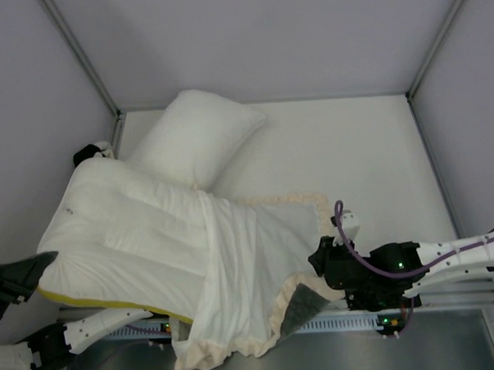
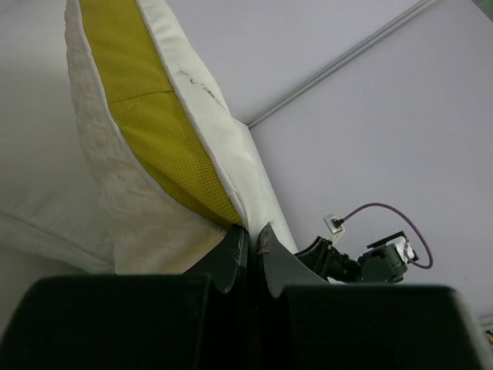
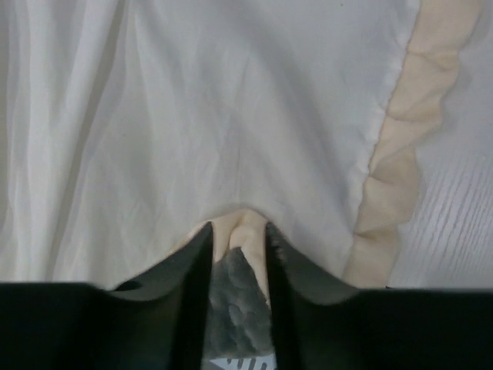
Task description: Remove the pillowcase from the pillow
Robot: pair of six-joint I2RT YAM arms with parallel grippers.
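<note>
Stripping seems midway: left fingers [image 2: 231, 262] pinch the white quilted, yellow-banded pillow [image 1: 126, 231] at the table's [image 1: 368, 147] left edge. Right fingers [image 3: 289, 266] are opening at the white, cream-frilled, grey-backed pillowcase [image 1: 258, 250] by the near edge. Next: pull apart.

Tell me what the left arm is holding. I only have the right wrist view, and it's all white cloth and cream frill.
Observer: The left jaws are shut on the edge of the pillow, right beside its yellow mesh band.
Operator: Is the pillowcase off that pillow yet?
Observer: Mostly, as far as the top view shows. The pillowcase lies white side up and overlaps only the pillow's end nearer the right arm. I cannot tell whether any of the pillow is still inside.
</note>
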